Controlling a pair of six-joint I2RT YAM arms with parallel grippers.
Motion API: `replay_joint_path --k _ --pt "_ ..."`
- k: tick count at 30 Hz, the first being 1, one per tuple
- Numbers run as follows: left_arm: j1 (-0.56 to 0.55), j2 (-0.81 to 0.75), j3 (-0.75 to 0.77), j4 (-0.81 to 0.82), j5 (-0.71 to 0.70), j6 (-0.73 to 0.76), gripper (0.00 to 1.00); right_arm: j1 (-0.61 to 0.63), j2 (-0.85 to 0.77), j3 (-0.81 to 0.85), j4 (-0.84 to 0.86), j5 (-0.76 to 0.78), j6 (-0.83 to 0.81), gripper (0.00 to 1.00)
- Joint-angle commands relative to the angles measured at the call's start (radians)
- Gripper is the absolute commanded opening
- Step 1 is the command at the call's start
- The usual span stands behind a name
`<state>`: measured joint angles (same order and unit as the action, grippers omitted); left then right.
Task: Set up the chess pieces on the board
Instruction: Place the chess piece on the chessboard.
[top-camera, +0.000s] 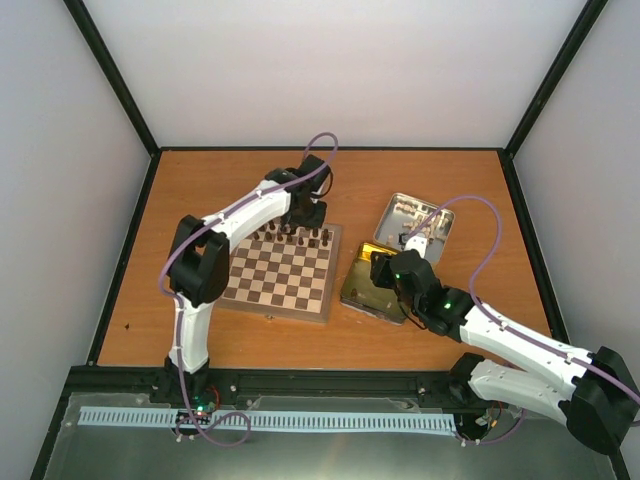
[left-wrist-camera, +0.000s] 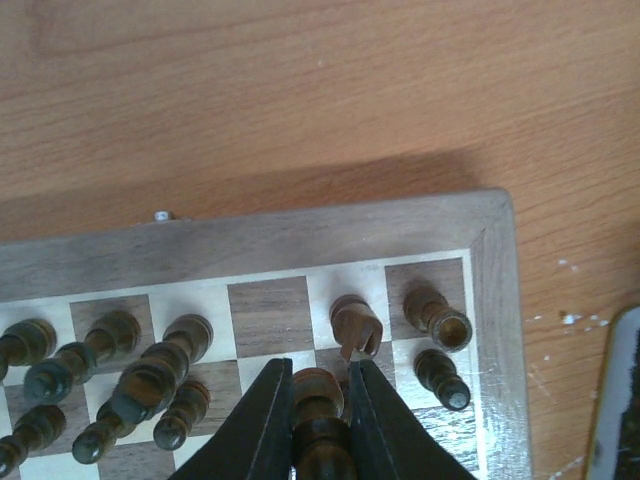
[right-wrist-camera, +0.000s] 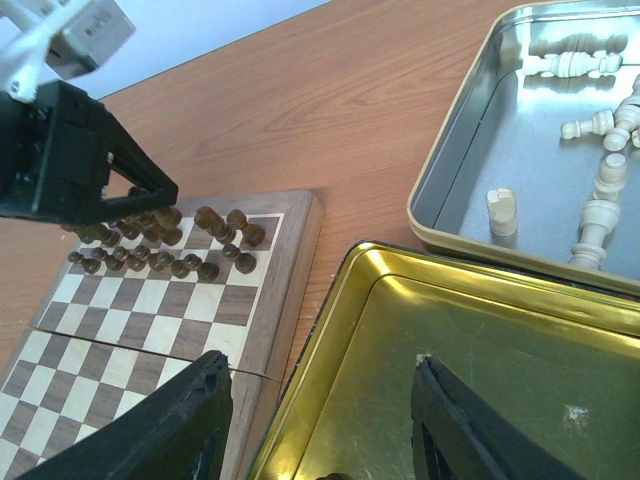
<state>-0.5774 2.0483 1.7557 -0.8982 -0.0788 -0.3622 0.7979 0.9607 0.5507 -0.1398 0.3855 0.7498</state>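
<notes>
1. Left wrist view: my left fingers (left-wrist-camera: 265, 425) are clamped on a dark chess piece (left-wrist-camera: 318, 395) over the board (left-wrist-camera: 300, 240), near one corner.
2. More dark pieces (left-wrist-camera: 150, 375) crowd the two rows along that edge.
3. My right fingers (right-wrist-camera: 190, 425) stand apart, holding nothing, over the gold-lined tin (right-wrist-camera: 480, 330) on the table (right-wrist-camera: 330, 100).
4. Loose cream pieces (right-wrist-camera: 600, 180) lie in the silver tin (right-wrist-camera: 440, 170) just beside it.

Dark brown chess pieces (left-wrist-camera: 185, 340) are crowding the brown-and-cream checked, pale-bordered board (left-wrist-camera: 300, 235) around the black left gripper (left-wrist-camera: 320, 370), while cream pieces (right-wrist-camera: 500, 210) are lying in a silver tin (right-wrist-camera: 450, 170) beyond the black right gripper (right-wrist-camera: 320, 362), a gold-lined tin (right-wrist-camera: 400, 300) beneath it.
</notes>
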Motion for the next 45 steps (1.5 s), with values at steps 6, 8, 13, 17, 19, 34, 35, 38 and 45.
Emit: replay_joint_path --k 6,8,13,17,19,34,35,38,45 --pt "-0.005 0.058 0.045 -0.034 -0.039 0.021 0.12 -0.011 -0.029 -0.020 -0.004 0.016 0.018 0.50" --pt "-0.002 0.069 0.043 -0.026 -0.029 0.021 0.12 -0.010 -0.032 -0.019 -0.005 0.015 0.018 0.50" --pt "0.005 0.084 0.032 0.010 -0.013 0.008 0.12 -0.011 -0.038 -0.018 -0.012 0.019 0.014 0.50" --pt "0.020 0.087 0.021 0.034 -0.003 0.001 0.12 -0.011 -0.043 -0.015 -0.018 0.018 0.014 0.50" --pt "0.027 0.092 0.020 0.041 -0.004 -0.004 0.12 -0.011 -0.045 -0.015 -0.017 0.018 0.014 0.50" --pt "0.059 0.093 -0.037 0.105 0.062 0.008 0.21 -0.011 -0.028 -0.006 -0.015 0.010 0.011 0.50" --pt "0.059 0.089 -0.037 0.104 0.062 0.008 0.23 -0.011 -0.028 -0.007 -0.015 0.008 0.011 0.50" --pt "0.059 0.080 -0.029 0.098 0.067 0.009 0.29 -0.011 -0.029 -0.005 -0.014 0.003 0.013 0.50" --pt "0.059 0.008 0.002 0.072 0.057 0.010 0.32 -0.011 -0.030 0.010 -0.035 0.007 0.011 0.50"
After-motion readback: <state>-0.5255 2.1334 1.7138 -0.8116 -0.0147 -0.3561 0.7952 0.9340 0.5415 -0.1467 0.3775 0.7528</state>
